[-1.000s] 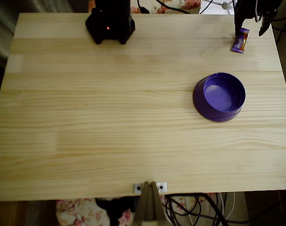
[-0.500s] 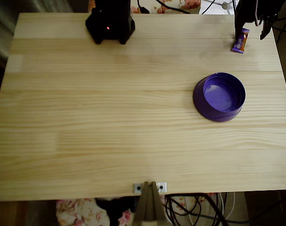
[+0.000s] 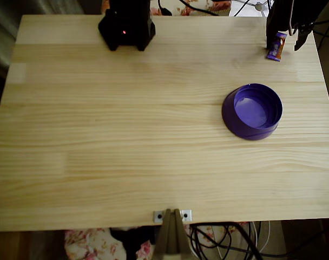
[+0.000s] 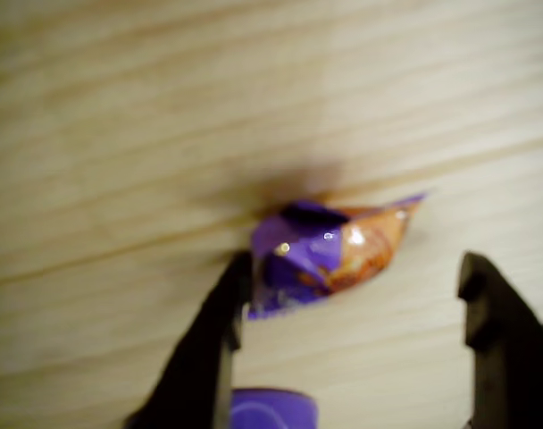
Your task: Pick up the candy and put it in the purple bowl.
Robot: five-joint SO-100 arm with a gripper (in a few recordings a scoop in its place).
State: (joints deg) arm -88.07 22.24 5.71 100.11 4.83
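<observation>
The candy [image 3: 276,46] is a small purple wrapper with an orange stripe, lying at the far right back of the table. My gripper [image 3: 286,42] is black and stands over it, open, one finger on each side. In the wrist view the candy [image 4: 329,253] lies between the two black fingertips, and the left fingertip [image 4: 220,313] touches its purple end while the right one stands apart. The gripper [image 4: 354,295] holds nothing. The purple bowl [image 3: 252,111] sits upright on the table, well in front of the candy; a bit of its rim [image 4: 273,407] shows at the wrist view's bottom edge.
A black arm base [image 3: 126,24] with a red light stands at the back of the wooden table [image 3: 126,135]. The table's right edge runs close beside the candy. A metal clamp [image 3: 172,216] is fixed to the front edge. Cables hang below.
The gripper has shifted slightly and come down around the candy, its fingers opening a little wider. The candy and the bowl have stayed in place.
</observation>
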